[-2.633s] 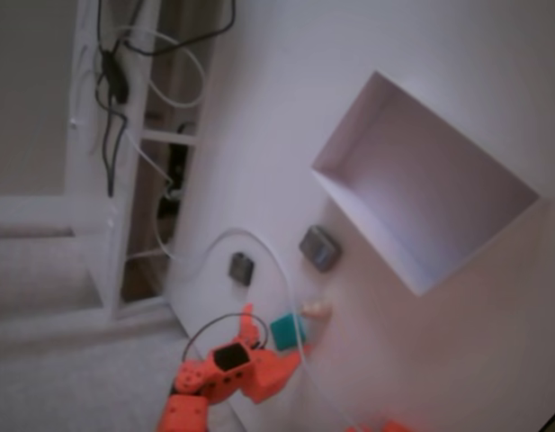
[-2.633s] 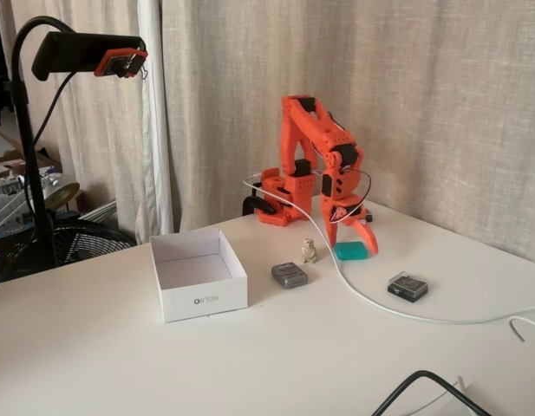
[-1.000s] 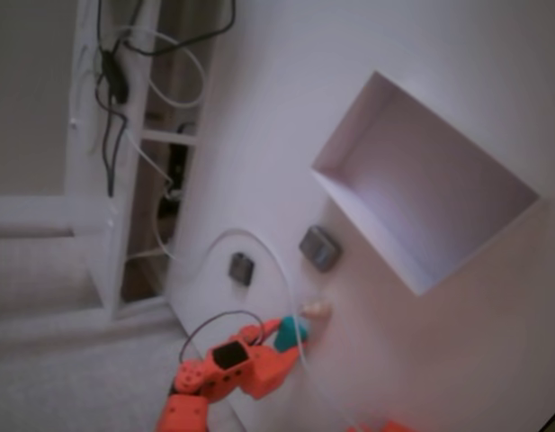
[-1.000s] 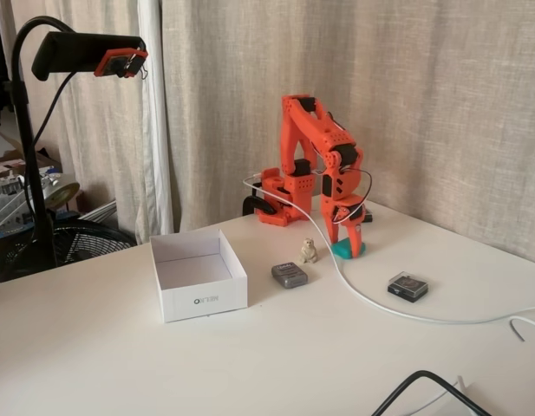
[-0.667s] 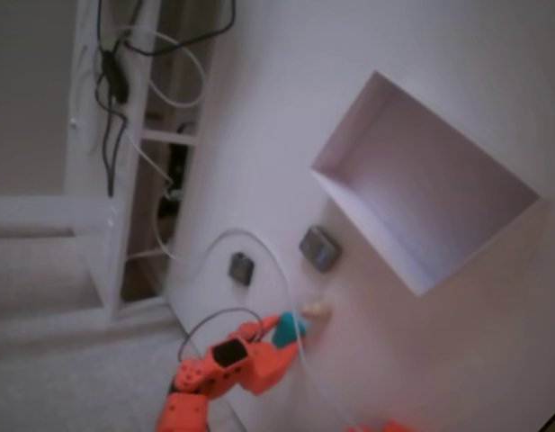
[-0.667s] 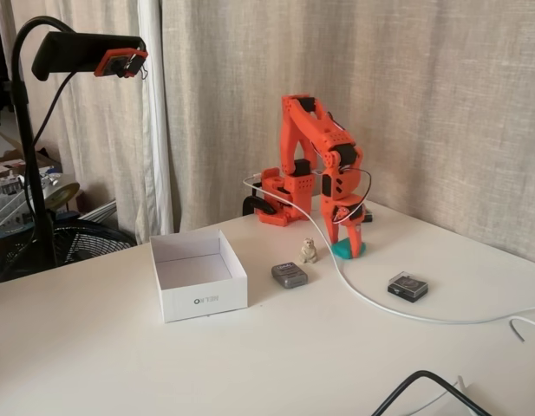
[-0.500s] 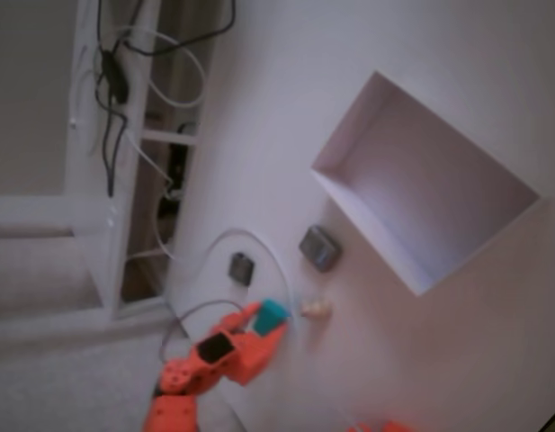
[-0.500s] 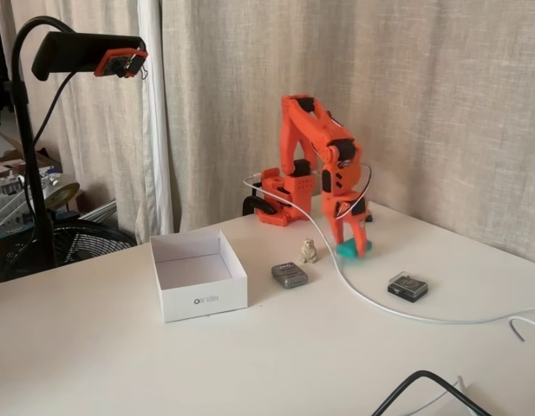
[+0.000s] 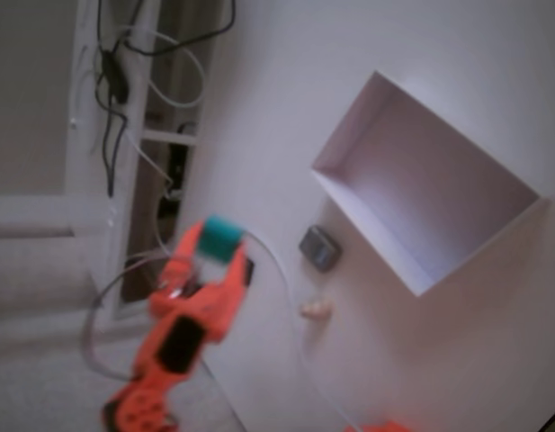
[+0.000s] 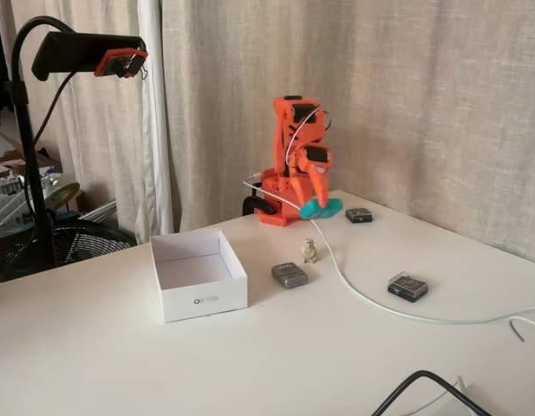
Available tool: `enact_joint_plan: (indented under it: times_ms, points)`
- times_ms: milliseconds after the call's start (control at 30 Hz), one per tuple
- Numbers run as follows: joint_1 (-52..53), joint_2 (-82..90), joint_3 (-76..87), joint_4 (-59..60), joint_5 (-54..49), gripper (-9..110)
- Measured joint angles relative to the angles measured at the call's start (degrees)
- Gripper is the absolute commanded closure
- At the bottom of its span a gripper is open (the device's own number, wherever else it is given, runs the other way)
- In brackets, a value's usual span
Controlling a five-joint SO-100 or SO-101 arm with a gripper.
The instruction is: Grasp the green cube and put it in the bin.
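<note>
Teal-green cube [image 9: 222,238] sits clamped btw the jaws of the orange gripper [image 10: 320,206], held up in the air, clear of the table [image 10: 276,347] in both fixed views. White bin [image 10: 198,273] stands well apart from the jaws, down on the table w/ nothing visible inside. Grey square block [image 10: 289,275] & a small beige figurine [image 10: 309,250] lie on the table btw jaws and bin.

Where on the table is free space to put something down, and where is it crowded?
In the side fixed view, the table is bare in front of the bin and the grey block. The bin is empty inside. It is crowded near the figurine, the white cable and the dark piece, under the gripper holding the green cube.
</note>
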Motion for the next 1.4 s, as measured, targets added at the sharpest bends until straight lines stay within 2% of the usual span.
enact_joint_plan:
  times_ms: [133,267,367,400,467,567,867,1067,1400]
  points:
    - [15.47,-7.91,0.00,-7.65,-7.82,110]
    - [23.91,-14.85,0.00,-15.38,-12.66,110]
    - [25.49,-17.23,0.00,-16.52,-13.89,108]
    - [25.49,-17.40,0.00,-16.61,-13.89,103]
    - [26.28,-17.49,0.00,-16.70,-13.97,80]
    - [27.60,-17.84,0.00,-16.70,-13.97,59]
    - [27.25,-17.84,0.00,-15.47,-13.97,57]
    - [17.67,-12.48,0.26,-9.93,-10.55,57]
    - [-21.97,20.65,10.72,-6.59,2.55,58]
